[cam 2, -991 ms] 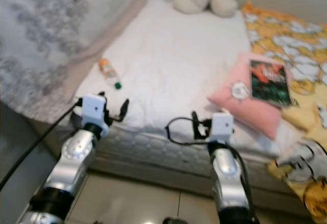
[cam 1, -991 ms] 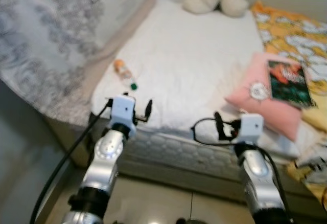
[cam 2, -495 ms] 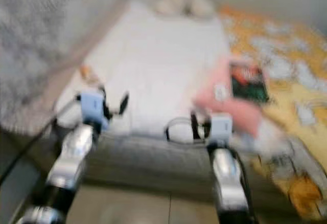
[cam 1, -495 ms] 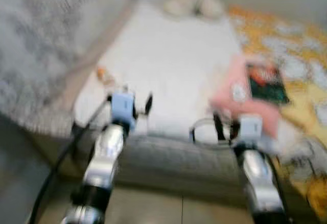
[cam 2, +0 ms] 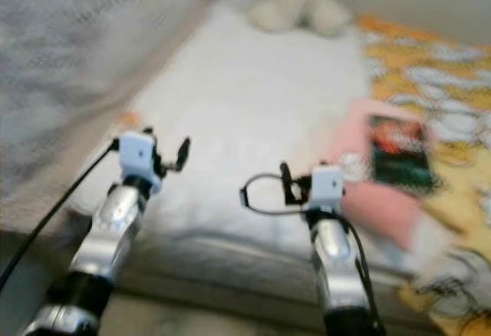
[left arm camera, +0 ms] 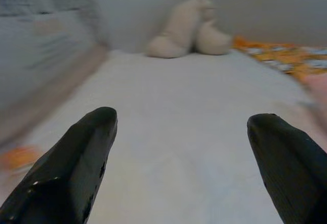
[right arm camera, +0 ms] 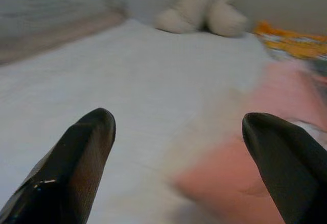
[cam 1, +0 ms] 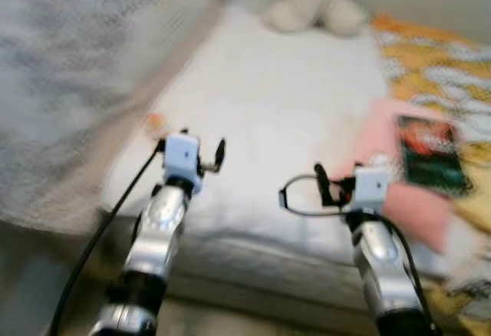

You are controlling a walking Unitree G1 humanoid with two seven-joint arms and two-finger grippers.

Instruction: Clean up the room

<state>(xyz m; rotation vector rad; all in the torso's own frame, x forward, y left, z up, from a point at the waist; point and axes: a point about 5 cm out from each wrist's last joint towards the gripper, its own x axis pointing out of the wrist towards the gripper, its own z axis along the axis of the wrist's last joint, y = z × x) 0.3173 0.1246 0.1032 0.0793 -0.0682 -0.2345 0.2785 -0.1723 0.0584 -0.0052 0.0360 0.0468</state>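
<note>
A small bottle [cam 1: 157, 121] with an orange label lies near the left edge of the white bed [cam 1: 284, 90]; it is blurred. My left gripper [cam 1: 192, 146] hovers open just right of it, above the sheet, with nothing between its fingers [left arm camera: 76, 162]. The bottle shows as an orange smear [left arm camera: 18, 157] in the left wrist view. A dark book [cam 1: 430, 156] rests on a pink pillow [cam 1: 395, 125] at the right. My right gripper [cam 1: 335, 184] stays open and empty beside that pillow [right arm camera: 245, 147], over the bed's front part.
A cream plush toy [cam 1: 314, 2] sits at the head of the bed. An orange and yellow printed blanket [cam 1: 437, 52] covers the right side. Grey patterned fabric [cam 1: 69, 67] rises along the left. The mattress front edge [cam 1: 253, 248] lies below both arms.
The whole picture has shifted and stays blurred, so the camera has moved; the bed now sits closer and less of the floor shows. Both arms hold the same open pose.
</note>
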